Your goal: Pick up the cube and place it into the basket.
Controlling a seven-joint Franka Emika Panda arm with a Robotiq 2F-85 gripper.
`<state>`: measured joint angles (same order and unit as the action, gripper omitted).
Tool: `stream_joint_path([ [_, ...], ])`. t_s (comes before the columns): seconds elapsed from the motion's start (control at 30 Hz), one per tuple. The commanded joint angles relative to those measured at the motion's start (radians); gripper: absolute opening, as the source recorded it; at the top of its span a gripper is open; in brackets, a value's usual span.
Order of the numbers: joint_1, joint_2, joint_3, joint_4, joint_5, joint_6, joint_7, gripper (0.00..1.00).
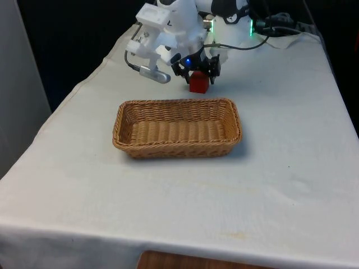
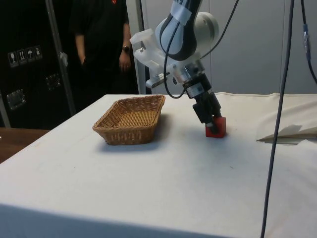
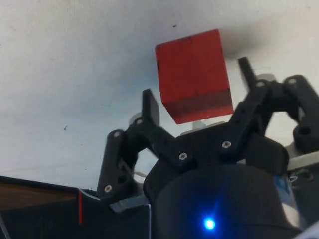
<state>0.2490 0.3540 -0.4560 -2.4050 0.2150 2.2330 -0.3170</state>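
The white cloth-covered table (image 1: 280, 168) carried an oblong woven wicker basket (image 1: 176, 128), which serves here as the landmark. The basket stood empty. Beyond its far long rim, close to it but apart, a small red wooden cube (image 1: 198, 82) rested on the cloth; in the side view the cube (image 2: 216, 127) lay clear of the basket's wall (image 2: 130, 120). A person in dark clothing (image 2: 99, 44) stood behind the basket, off the table.

Risks, as judged. The cube sat nearly square to the fingers in the wrist view (image 3: 193, 74), but if it turned, closing might press on edges instead of flat faces, twisting the cube or squeezing it out. The arm leaned at a slant over the cube, so further descent might drive a fingertip into the cloth and drag it. Because the cube lay so near the basket, a low carry might knock it against the far rim; a lift well above the rim seemed necessary.

The black two-finger gripper (image 1: 196, 72) stood spread apart, wider than the cube, one finger to each side (image 3: 151, 106). It held nothing; whether a finger brushed the cube could not be told.
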Motion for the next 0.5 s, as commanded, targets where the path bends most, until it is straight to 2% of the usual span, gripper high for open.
stream_joint_path([
  [0.0,0.000,-0.005,0.001,-0.002,0.004,0.001,0.001,0.51],
  [0.1,0.000,-0.001,0.000,0.000,0.000,-0.001,0.001,0.19],
  [0.13,0.001,-0.006,0.001,-0.003,0.003,0.000,0.002,0.19],
  [0.17,0.001,-0.007,0.000,-0.002,0.003,-0.003,0.003,0.02],
  [0.47,0.001,-0.008,0.000,-0.002,0.002,-0.006,0.005,0.03],
])
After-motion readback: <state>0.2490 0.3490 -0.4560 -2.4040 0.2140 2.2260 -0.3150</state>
